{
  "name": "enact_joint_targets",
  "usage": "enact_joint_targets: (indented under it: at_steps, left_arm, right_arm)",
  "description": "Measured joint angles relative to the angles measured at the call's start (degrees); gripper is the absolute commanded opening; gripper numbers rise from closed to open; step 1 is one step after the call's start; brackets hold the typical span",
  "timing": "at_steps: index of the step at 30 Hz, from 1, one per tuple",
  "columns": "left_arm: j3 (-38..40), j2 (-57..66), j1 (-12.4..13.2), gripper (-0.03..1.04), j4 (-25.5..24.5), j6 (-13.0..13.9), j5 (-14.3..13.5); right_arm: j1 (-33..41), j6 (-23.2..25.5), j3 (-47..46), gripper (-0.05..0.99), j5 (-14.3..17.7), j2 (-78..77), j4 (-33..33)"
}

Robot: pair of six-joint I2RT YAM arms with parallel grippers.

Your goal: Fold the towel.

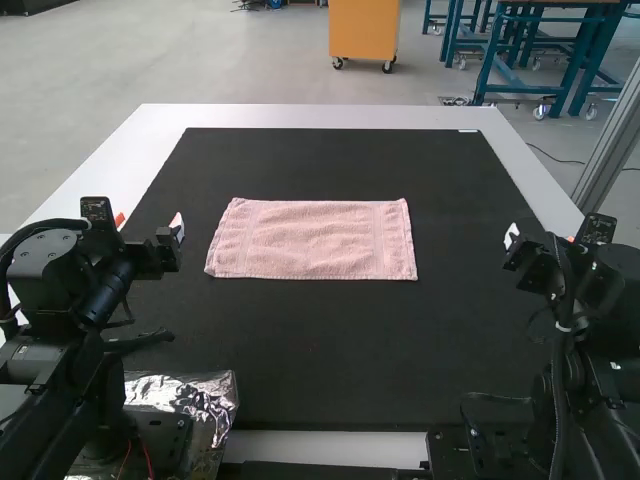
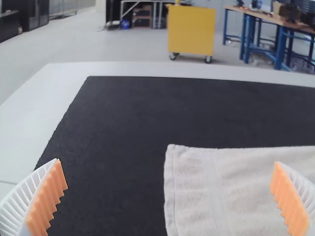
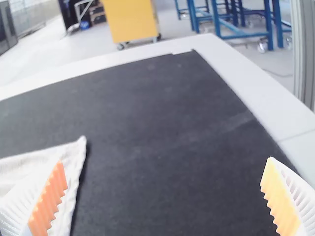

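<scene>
High view: left hand (image 1: 148, 222), right hand (image 1: 541, 237) both spread; black mat (image 1: 330, 350) around towel (image 1: 312, 240), foil (image 1: 190, 393) beside left arm (image 1: 105, 290)

White ribbed fingers (image 2: 15, 209) of the left gripper (image 1: 149, 222), faced with orange pads (image 2: 47, 199), stand wide apart before a pale towel (image 2: 241, 191) lying flat on a black mat (image 2: 118, 123). One finger lines up with the towel, the other with the mat. Between them, a corner and a stitched edge of the towel show, a smoother band running beside that edge. White tabletop (image 2: 39, 98) borders the mat.
</scene>
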Motion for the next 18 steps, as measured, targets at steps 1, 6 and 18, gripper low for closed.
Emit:
enact_joint_targets:
  at_steps: [1, 6, 18]
  left_arm:
    - [0.0, 0.0, 0.0, 0.97, 0.0, 0.0, 0.0]
    - [0.0, 0.0, 0.0, 0.97, 0.0, 0.0, 0.0]
    - [0.0, 0.0, 0.0, 0.97, 0.0, 0.0, 0.0]
  right_arm:
    - [0.0, 0.0, 0.0, 0.91, 0.0, 0.0, 0.0]
    - [0.0, 0.0, 0.0, 0.91, 0.0, 0.0, 0.0]
    - [2.3, -0.1, 0.0, 0.91, 0.0, 0.0, 0.0]
